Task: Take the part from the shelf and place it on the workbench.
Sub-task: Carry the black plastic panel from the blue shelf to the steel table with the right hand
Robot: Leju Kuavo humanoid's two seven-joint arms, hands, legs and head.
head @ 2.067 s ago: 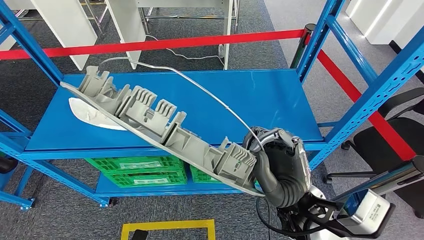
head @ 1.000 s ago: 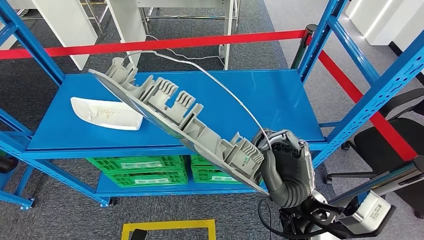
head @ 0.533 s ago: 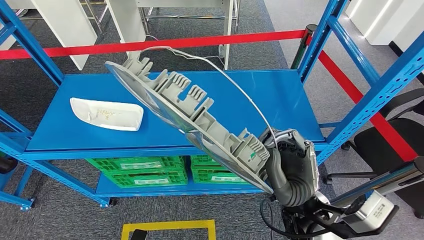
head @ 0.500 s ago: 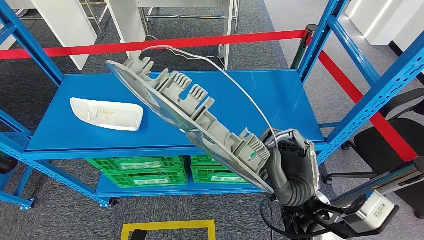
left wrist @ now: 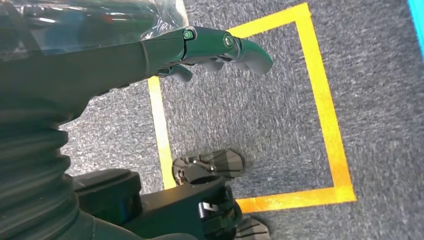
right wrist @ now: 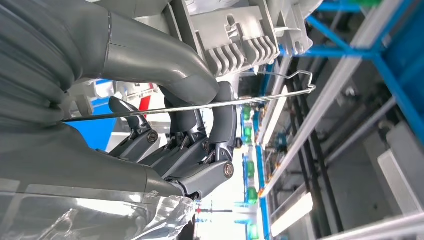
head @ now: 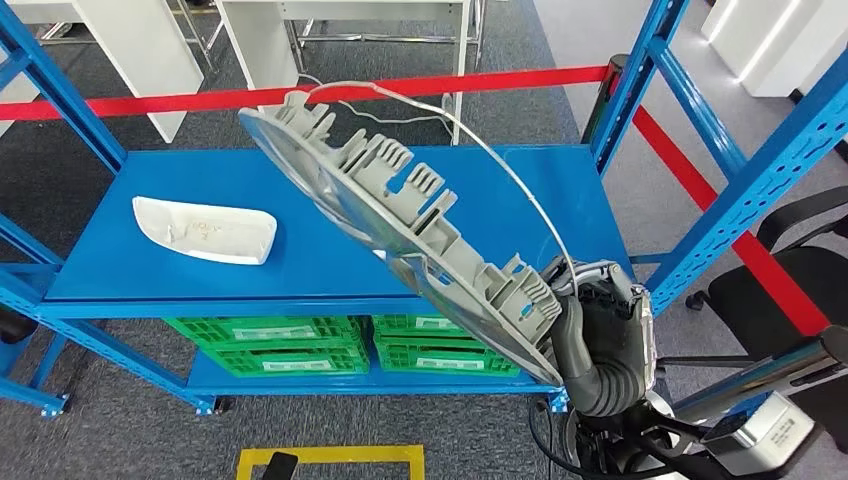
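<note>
Grey ribbed plastic part (head: 400, 215) | long, tilted | right hand (head: 600, 340) grips its wire

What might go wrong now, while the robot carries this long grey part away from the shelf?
The right hand holds the long grey part by its thin wire, so it may tip or slip. Its far end and the thin wire reach over the blue shelf and might catch an upright. A swing could knock the white piece.

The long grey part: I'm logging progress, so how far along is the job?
Done: the long grey part is off the blue shelf. In hand: the right hand grips its thin wire, tilted in the air. Left: carrying it to a workbench and setting it down. The left hand holds nothing.
</note>
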